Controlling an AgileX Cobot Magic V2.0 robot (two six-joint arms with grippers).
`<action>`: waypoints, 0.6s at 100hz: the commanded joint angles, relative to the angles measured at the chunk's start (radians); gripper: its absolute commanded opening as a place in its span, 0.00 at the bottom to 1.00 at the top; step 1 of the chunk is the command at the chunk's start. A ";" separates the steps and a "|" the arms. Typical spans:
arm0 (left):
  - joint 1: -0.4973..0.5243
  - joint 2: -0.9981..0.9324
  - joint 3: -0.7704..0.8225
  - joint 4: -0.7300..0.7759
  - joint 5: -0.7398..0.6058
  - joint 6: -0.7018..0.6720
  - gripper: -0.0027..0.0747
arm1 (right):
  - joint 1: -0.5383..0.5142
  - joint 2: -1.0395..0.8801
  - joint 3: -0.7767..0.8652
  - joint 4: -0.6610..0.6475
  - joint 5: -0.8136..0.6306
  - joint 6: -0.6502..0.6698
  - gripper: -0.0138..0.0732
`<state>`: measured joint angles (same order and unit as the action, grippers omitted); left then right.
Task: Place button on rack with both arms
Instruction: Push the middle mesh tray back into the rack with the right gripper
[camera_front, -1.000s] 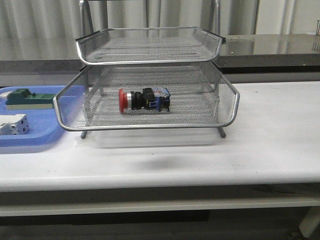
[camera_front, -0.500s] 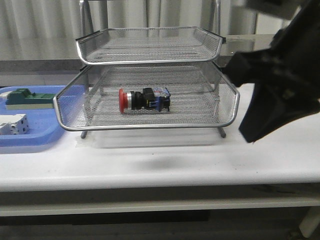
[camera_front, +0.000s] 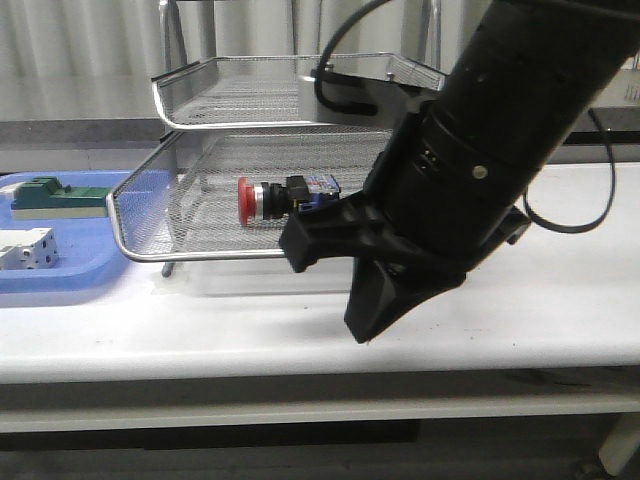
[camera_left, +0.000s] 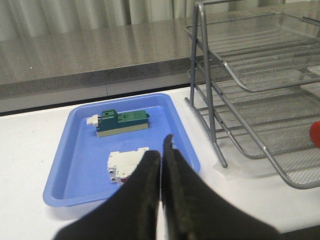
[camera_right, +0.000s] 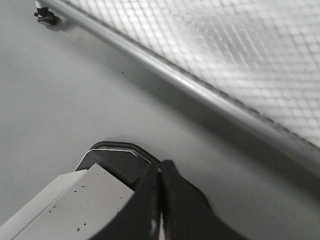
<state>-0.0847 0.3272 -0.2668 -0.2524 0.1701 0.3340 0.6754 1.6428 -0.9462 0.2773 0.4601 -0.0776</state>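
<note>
Basically the task looks not yet done, judging from how things lie. Worktop (camera_front: 560, 300), white, carries everything. Right arm (camera_front: 500, 130) is the biggest thing in the front view, a black bulk crossing in front of the rack's right half, pointing down toward the worktop's front edge. Rack (camera_front: 200, 100): silver wire mesh tiers on a thin frame, standing mid-worktop toward the back edge; two tiers show in the front view. Blue tray (camera_left: 75, 165) sits near the worktop's left edge, just beside the rack, holding a green block (camera_left: 122, 121) and a white boxy part (camera_left: 125, 165), both apart from each other.

Button (camera_front: 285, 198) lies on its side on the lower visible tier, red cap pointing to the left edge, blue rear block to the right, nothing gripping it. Only a red sliver of it shows in the left wrist view.

Right end effector (camera_right: 160, 187): fingers pressed together, nothing between them, hanging just above bare worktop beside the rack's front rail. Left end effector (camera_left: 161, 165): also closed to a thin slit, empty, held up short of the blue tray and pointing toward it; it does not show in the front view.

What's left, as a guess: handling the button itself.
</note>
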 joint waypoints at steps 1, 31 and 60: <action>0.001 0.006 -0.028 -0.013 -0.082 -0.008 0.04 | 0.004 -0.009 -0.053 -0.004 -0.044 -0.011 0.09; 0.001 0.006 -0.028 -0.013 -0.082 -0.008 0.04 | 0.003 0.039 -0.127 -0.110 -0.063 -0.011 0.09; 0.001 0.006 -0.028 -0.013 -0.082 -0.008 0.04 | -0.061 0.127 -0.241 -0.153 -0.079 -0.011 0.09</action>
<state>-0.0847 0.3272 -0.2668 -0.2524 0.1701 0.3340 0.6465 1.7875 -1.1235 0.1496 0.4439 -0.0776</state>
